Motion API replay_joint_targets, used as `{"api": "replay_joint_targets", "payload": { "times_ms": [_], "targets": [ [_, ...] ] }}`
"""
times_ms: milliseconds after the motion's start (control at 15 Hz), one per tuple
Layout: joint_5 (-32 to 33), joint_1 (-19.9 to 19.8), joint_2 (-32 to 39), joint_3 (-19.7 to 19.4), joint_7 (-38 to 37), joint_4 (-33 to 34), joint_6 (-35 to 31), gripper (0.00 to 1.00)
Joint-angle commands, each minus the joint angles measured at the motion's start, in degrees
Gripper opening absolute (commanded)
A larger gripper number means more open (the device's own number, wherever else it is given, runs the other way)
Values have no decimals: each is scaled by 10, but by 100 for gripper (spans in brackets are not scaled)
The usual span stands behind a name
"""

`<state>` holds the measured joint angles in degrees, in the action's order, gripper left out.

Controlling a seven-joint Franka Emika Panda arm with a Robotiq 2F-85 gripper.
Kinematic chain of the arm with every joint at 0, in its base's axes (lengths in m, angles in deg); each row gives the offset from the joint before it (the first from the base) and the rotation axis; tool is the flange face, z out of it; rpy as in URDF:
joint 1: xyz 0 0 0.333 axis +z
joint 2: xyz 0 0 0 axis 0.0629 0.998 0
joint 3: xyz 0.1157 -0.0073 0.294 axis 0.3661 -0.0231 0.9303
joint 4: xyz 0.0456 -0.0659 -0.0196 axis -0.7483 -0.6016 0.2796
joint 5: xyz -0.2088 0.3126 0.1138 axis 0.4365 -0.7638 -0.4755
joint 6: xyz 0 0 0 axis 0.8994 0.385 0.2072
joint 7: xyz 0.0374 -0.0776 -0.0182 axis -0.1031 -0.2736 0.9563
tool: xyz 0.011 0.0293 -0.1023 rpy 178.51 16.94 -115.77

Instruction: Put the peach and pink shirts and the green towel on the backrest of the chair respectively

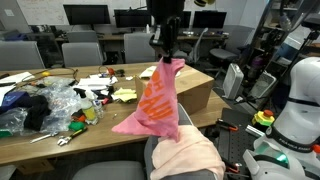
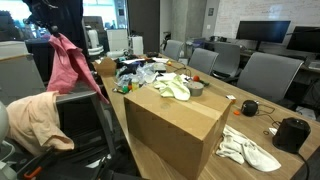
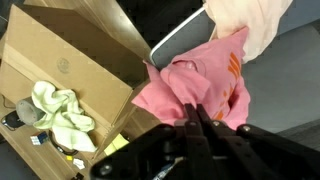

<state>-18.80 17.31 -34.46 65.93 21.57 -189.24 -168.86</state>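
Note:
My gripper is shut on the top of the pink shirt, which hangs down from it beside the table's corner. In the wrist view the closed fingers pinch the pink shirt. The peach shirt lies draped over the backrest of the chair, right below the hanging pink one. It also shows in an exterior view as the peach shirt, under the pink shirt. The green towel lies crumpled on the cardboard box; in the wrist view the green towel is at the left.
A heap of bags and small items covers the table's far side. A white cloth and a black object lie on the table. Grey office chairs and monitors ring the table. A white robot body stands close by.

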Motion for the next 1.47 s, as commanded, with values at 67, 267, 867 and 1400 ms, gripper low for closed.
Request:
{"api": "replay_joint_targets", "payload": {
  "times_ms": [67,267,867,1400],
  "targets": [
    [-8,-10,-96,-5,12,-125,-51,1],
    [-11,-14,-139,-6,13,-189,-70,1],
    [2,0,-232,35,11,-290,-94,1],
    [-4,35,-276,94,9,-336,-100,1]
  ]
}}
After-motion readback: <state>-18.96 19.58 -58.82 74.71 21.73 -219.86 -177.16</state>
